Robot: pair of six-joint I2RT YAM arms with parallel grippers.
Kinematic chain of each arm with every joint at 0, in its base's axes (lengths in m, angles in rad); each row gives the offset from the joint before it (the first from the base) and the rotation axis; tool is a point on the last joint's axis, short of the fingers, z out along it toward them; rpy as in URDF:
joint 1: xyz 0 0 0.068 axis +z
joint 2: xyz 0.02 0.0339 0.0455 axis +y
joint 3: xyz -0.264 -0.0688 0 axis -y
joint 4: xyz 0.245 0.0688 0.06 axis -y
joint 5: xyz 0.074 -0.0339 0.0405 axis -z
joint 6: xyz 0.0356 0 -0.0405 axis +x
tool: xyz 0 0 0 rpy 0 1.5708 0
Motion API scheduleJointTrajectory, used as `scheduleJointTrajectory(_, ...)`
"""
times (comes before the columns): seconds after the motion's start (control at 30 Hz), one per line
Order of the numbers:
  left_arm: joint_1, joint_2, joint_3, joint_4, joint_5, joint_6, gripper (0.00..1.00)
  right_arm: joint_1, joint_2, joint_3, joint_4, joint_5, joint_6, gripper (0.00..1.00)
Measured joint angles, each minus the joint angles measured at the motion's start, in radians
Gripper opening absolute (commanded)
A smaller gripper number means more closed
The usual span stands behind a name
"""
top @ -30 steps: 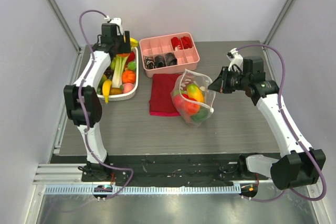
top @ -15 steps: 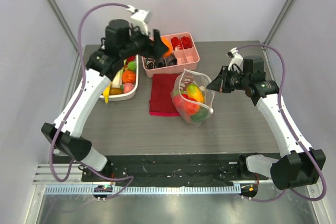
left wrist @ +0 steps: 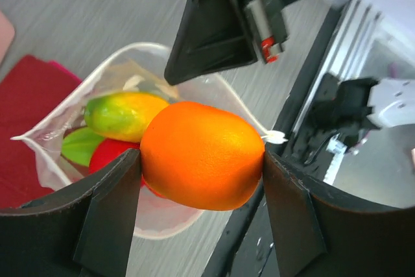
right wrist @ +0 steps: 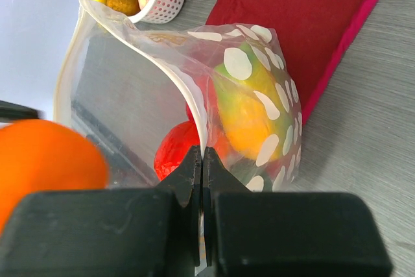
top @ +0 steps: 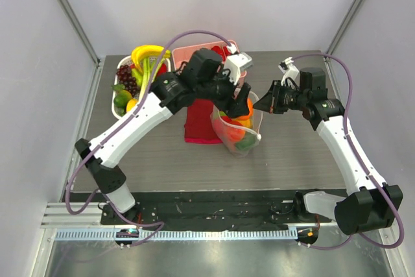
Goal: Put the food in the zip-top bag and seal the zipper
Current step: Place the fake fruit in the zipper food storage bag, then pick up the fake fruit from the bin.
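My left gripper point(top: 241, 104) is shut on an orange toy fruit point(top: 246, 107) and holds it just above the open mouth of the dotted zip-top bag point(top: 241, 135). In the left wrist view the orange point(left wrist: 202, 155) sits between both fingers, over the bag point(left wrist: 55, 160), which holds a yellow-green mango point(left wrist: 123, 111) and a red fruit point(left wrist: 107, 154). My right gripper point(top: 264, 104) is shut on the bag's rim and holds it up and open. In the right wrist view its jaws point(right wrist: 202, 160) pinch the zipper edge point(right wrist: 194, 105); the mango point(right wrist: 249, 111) and red fruit point(right wrist: 174, 154) show through the bag.
A white basket point(top: 122, 105) with a banana, grapes and other fruit stands at the back left. A pink divided tray point(top: 188, 53) is behind my left arm. A dark red folded cloth point(top: 198, 128) lies left of the bag, partly under it.
My left arm has swung from the white basket to the right, carrying the orange fruit over the bag's mouth. The right gripper has stayed on the bag's rim.
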Motion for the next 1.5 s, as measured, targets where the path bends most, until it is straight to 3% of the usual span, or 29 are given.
scheduleJointTrajectory(0.13,-0.029,0.079,0.061,-0.103,-0.083,0.061,0.59,0.0,0.0,0.001,0.0,0.0,0.004,0.01)
scheduleJointTrajectory(0.37,-0.039,0.164,0.185,-0.228,-0.343,0.249,1.0,0.012,0.0,0.003,0.001,-0.001,0.025,0.01)
scheduleJointTrajectory(0.53,-0.056,0.166,0.243,-0.253,-0.465,0.351,1.0,0.031,0.001,0.011,0.0,-0.003,0.041,0.01)
scheduleJointTrajectory(0.73,0.03,0.087,0.198,-0.245,-0.411,0.297,0.99,0.04,0.006,0.034,0.007,-0.004,0.047,0.01)
scheduleJointTrajectory(0.83,0.227,-0.037,0.074,-0.225,-0.296,0.251,0.98,0.042,0.007,0.035,0.007,-0.003,0.047,0.01)
scheduleJointTrajectory(0.97,0.568,-0.155,-0.101,-0.215,-0.159,0.227,0.93,0.043,0.007,0.035,0.007,-0.003,0.047,0.01)
scheduleJointTrajectory(1.03,0.659,-0.172,-0.167,-0.222,-0.127,0.24,0.89,0.043,0.007,0.035,0.007,-0.003,0.047,0.01)
scheduleJointTrajectory(1.17,0.755,-0.134,-0.269,-0.262,-0.046,0.284,0.81,0.043,0.007,0.035,0.008,-0.003,0.047,0.01)
scheduleJointTrajectory(1.33,0.797,-0.014,-0.295,-0.298,-0.027,0.394,0.73,0.043,0.007,0.034,0.008,-0.003,0.044,0.01)
scheduleJointTrajectory(1.5,0.796,0.135,-0.244,-0.347,-0.028,0.512,0.74,0.043,0.007,0.034,0.008,-0.003,0.042,0.01)
